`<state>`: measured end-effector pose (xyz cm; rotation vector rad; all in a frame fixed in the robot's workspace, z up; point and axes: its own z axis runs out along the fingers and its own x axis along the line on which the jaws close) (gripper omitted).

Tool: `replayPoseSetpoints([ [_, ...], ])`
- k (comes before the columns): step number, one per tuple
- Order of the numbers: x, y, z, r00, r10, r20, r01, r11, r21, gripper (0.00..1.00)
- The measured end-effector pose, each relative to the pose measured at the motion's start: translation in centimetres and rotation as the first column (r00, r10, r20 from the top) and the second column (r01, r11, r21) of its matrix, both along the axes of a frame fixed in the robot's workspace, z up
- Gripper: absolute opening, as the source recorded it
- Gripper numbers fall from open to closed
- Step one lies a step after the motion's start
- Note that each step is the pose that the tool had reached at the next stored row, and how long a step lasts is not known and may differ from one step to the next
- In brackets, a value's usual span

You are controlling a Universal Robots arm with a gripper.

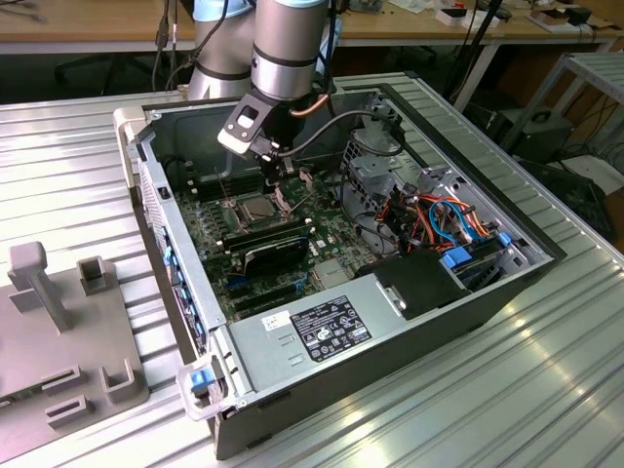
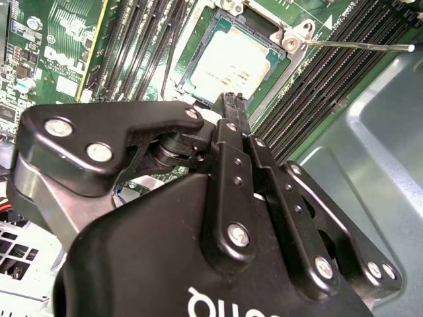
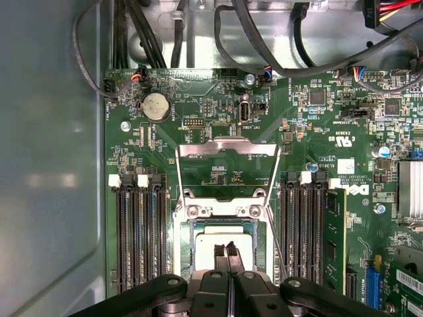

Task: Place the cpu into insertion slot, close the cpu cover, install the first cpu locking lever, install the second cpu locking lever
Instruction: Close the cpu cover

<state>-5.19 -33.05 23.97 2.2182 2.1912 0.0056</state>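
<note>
The cpu [image 3: 210, 242] lies flat, silvery face up, in the insertion slot [image 3: 193, 228] on the green motherboard, and it is seen again in the second wrist view [image 2: 228, 63] and the exterior view [image 1: 255, 207]. My gripper [image 3: 227, 248] hangs just over the chip's edge with its two black fingers pressed together and nothing between them. It also appears close above the chip in the other views [image 2: 231, 100] [image 1: 275, 189]. The cpu cover [image 3: 228, 149] stands swung open beyond the socket. A thin locking lever [image 2: 357, 46] sticks out beside the socket, unlatched.
Long black memory slots [image 3: 139, 231] flank the socket on both sides. Cables [image 1: 444, 219], a drive cage [image 1: 375, 161] and the power supply [image 1: 322, 327] fill the case toward the exterior view's right. A grey fixture [image 1: 58, 331] sits on the metal table at the exterior view's left.
</note>
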Motion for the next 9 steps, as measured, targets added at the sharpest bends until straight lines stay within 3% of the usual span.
replayPoseSetpoints([
  [9, 0.66, 0.0, -0.01, 1.0, 0.0, 0.0, 0.0, 1.0, -0.0001, 0.11],
])
